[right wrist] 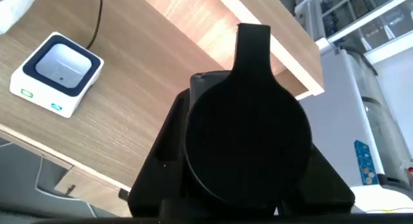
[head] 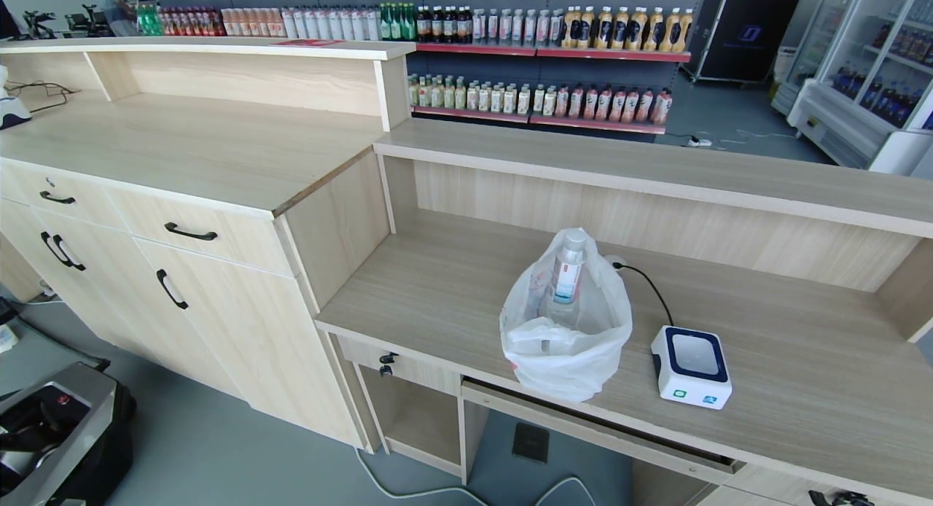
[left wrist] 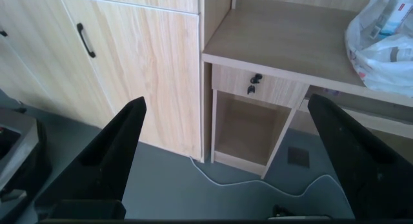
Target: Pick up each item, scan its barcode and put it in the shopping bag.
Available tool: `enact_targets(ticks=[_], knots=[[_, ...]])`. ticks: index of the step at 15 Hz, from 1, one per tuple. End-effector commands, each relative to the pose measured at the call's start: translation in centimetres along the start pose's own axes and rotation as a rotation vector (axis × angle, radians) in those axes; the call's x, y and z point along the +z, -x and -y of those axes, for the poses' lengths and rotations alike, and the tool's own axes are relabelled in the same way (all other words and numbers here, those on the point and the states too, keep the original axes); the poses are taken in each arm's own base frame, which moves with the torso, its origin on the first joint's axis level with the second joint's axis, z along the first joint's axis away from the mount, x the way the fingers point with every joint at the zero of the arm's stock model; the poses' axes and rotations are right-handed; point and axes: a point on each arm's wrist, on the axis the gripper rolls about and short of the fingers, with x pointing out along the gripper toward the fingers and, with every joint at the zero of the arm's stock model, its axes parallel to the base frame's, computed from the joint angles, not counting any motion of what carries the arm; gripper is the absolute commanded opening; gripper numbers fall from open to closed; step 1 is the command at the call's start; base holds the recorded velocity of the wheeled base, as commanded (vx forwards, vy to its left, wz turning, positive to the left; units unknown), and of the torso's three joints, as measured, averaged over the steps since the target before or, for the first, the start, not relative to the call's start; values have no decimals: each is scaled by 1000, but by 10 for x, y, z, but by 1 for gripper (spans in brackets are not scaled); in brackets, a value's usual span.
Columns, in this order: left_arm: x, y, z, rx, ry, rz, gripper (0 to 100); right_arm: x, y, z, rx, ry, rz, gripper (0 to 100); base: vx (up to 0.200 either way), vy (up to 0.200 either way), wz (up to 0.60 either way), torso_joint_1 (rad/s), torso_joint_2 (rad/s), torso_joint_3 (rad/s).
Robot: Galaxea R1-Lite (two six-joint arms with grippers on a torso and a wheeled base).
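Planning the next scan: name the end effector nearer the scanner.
Right. The right end effector hangs over the desk beside the scanner; the left end effector is over the floor, beyond the shopping bag.

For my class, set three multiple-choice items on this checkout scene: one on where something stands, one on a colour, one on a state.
1. Where does the scanner stand relative to the bag?
A. Inside it.
B. Beside it on the counter, on the robot's right.
C. Under it.

2. What colour is the bag?
A. Red.
B. Black.
C. White.

3. How do the jaws of the left gripper stand?
A. Wide open, holding nothing.
B. Shut tight.
C. Shut on the bag.

Answers:
1 B: the head view shows the scanner apart from the bag, to its right.
2 C: the plastic is white.
3 A: the jaws are spread apart with nothing between them.
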Motion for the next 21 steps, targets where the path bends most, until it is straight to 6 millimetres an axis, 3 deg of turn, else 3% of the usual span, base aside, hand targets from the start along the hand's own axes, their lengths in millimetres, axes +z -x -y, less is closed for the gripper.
enact_targets(ticks=[1,2,4,6,7,11,14,18,21], knots=[[0,0,0,0,0,0,100,1,-1,-1,8,-23,7,0,0,0,600,-2,-2,-2],[0,0,0,0,0,0,100,2,-2,-1,10,-49,9,0,0,0,600,2,2,-2],[0,0,0,0,0,-1,100,12,-14,-6,107,-324,59,0,0,0,600,5,2,0],[0,0,0,-1,0,0,100,15,-46,1,217,-682,19,0,0,0,0,0,0,0],[0,0,0,0,0,-1,100,9,-57,3,225,-812,-42,0,0,0,0,0,0,0],[0,0,0,0,0,0,100,-44,-104,5,249,-1112,-397,0,0,0,0,0,0,0],[0,0,0,0,0,0,100,-66,-122,6,345,-1174,-416,0,0,0,0,0,0,0],[0,0,0,0,0,0,100,-78,-137,2,442,-1183,-341,0,0,0,0,0,0,0],[0,0,0,-1,0,0,100,-98,-147,0,500,-1050,-279,0,0,0,0,0,0,0]])
